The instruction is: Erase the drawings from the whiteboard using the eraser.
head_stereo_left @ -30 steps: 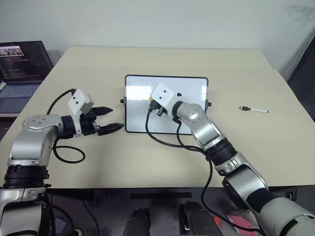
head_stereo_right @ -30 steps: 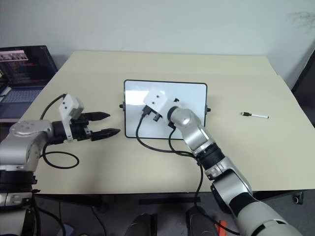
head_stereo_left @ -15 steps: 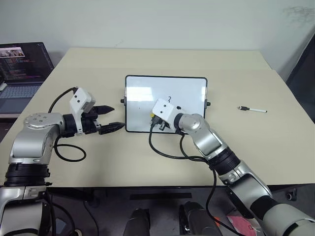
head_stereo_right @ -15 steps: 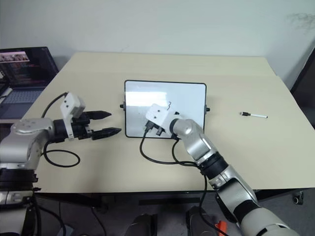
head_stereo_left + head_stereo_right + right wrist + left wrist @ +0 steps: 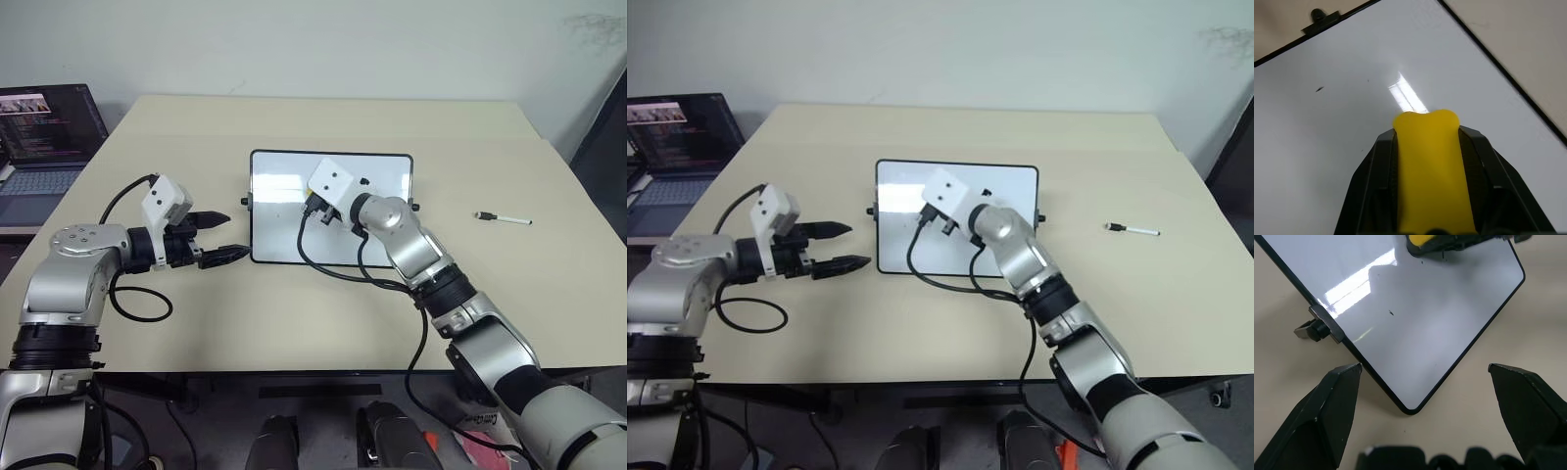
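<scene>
- The eraser (image 5: 1430, 171), a yellow block, is sitting clamped between the black fingers of the right pincer (image 5: 1427, 147), pressing on the upper part of the whiteboard (image 5: 284, 235).
- The whiteboard is standing at the middle of the beige counter (image 5: 323, 304); small dark specks of the drawings (image 5: 1319, 89) are showing on its glossy face.
- The left pincer (image 5: 217, 237) is hovering just beside the board's left edge, fingers apart and gripping nothing.
- A marker pen (image 5: 504, 218) is lying well apart to the right; a laptop (image 5: 44, 137) is standing beyond the counter's left end.
</scene>
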Tool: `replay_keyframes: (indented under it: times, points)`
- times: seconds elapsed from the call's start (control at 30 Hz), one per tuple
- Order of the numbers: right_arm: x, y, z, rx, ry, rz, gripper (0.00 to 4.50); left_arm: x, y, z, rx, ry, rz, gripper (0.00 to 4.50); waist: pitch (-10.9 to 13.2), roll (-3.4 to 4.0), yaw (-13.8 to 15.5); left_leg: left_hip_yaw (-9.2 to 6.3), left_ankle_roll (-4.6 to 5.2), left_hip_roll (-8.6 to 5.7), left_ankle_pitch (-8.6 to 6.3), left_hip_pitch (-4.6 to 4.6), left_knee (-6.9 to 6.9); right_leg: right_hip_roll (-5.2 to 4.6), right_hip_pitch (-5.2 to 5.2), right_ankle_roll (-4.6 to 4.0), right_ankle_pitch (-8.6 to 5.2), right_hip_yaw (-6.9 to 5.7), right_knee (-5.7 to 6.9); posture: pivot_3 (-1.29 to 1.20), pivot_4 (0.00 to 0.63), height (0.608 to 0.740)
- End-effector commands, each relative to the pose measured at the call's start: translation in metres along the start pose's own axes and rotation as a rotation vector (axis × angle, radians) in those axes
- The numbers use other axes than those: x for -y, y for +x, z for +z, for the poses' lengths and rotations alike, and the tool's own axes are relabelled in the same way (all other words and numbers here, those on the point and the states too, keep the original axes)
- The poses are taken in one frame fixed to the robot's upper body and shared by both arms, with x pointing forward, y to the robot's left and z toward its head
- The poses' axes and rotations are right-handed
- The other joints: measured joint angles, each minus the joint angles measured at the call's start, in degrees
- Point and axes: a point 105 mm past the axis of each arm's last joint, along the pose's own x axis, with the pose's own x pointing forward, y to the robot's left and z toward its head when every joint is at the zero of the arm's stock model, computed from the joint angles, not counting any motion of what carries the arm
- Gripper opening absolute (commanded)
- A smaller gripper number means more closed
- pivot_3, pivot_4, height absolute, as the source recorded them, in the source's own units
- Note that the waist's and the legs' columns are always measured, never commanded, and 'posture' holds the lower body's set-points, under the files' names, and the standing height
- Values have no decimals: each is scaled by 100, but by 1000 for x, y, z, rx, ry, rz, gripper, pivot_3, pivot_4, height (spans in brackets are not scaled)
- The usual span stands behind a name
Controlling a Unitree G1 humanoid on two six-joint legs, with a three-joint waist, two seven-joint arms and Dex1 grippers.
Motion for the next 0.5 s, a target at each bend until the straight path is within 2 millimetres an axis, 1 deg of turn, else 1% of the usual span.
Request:
replay_keyframes:
  times: [0.03, 0.13, 0.2, 0.27, 0.3, 0.4, 0.5]
  points:
    - [-22, -3, -18, -74, -4, 98, 1392, -6, -8, 12, 18, 43, 29, 4500, 0, 0, -5, 0, 0, 0, 0, 3, 0, 0, 1, 2, -1, 0, 2, 0, 150, 740]
    - [-31, -5, -16, -76, -23, 135, 1392, -6, -7, 11, 18, 42, 29, 4500, 0, 1, -5, -1, 3, 1, 4, 6, 0, 2, 1, 4, -1, -1, 5, 0, 150, 740]
    - [-29, -4, -13, -70, -25, 124, 1392, -6, -7, 11, 18, 42, 28, 4500, 0, 0, -4, -1, 1, 1, 7, 6, 0, 2, 1, 6, 1, -1, 5, 0, 150, 740]
    - [-22, -3, -10, -62, -26, 95, 1392, -6, -7, 11, 18, 42, 27, 4500, 0, 0, -2, -1, -1, 1, 9, 6, 0, 2, 1, 7, 3, -1, 5, 0, 150, 740]
    - [-17, -3, -8, -56, -28, 74, 1392, -6, -7, 11, 18, 42, 27, 4500, 0, 0, -2, 0, -1, 1, 9, 6, 0, 2, 1, 8, 3, 0, 4, 0, 150, 740]
    - [10, -3, -3, -44, -40, -32, 1392, -6, -7, 11, 19, 43, 27, 4500, 1, 2, -1, -1, -1, 1, 9, 5, 0, 2, 0, 8, 3, -1, 5, 0, 150, 740]
    - [23, -4, -4, -43, -43, -78, 1392, -6, -7, 11, 19, 44, 27, 4500, 1, 2, 11, -1, -5, 1, 12, 4, 0, 2, 0, 9, 5, -1, 2, 0, 150, 740]
